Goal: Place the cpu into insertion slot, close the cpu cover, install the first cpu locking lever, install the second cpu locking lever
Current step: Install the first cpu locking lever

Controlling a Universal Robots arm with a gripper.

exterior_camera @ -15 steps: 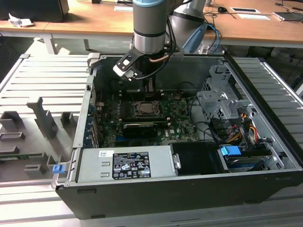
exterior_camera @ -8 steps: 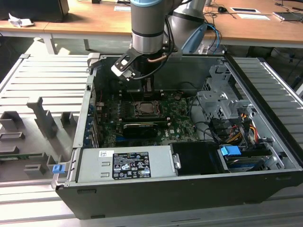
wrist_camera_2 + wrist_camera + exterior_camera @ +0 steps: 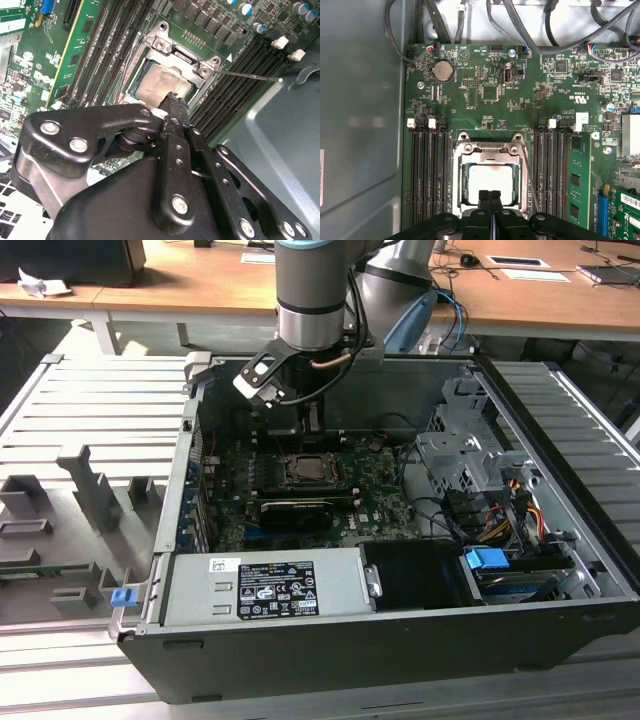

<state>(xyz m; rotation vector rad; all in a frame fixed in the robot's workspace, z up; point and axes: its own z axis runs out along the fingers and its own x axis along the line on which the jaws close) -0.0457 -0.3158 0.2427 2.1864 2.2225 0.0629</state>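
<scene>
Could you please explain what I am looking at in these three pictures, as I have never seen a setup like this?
It is a single robot arm working inside an open computer case. The exterior view is from a camera off the arm; both wrist views come from cameras riding on it, facing the green circuit board. The cpu lies in the insertion slot, with the cpu cover down around it. The gripper, shut and holding nothing, sits at the cover's edge. A thin locking lever sticks out beside the socket.

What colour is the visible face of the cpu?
Silvery-grey metal; the small flat square cpu shows best in the second wrist view.
</scene>
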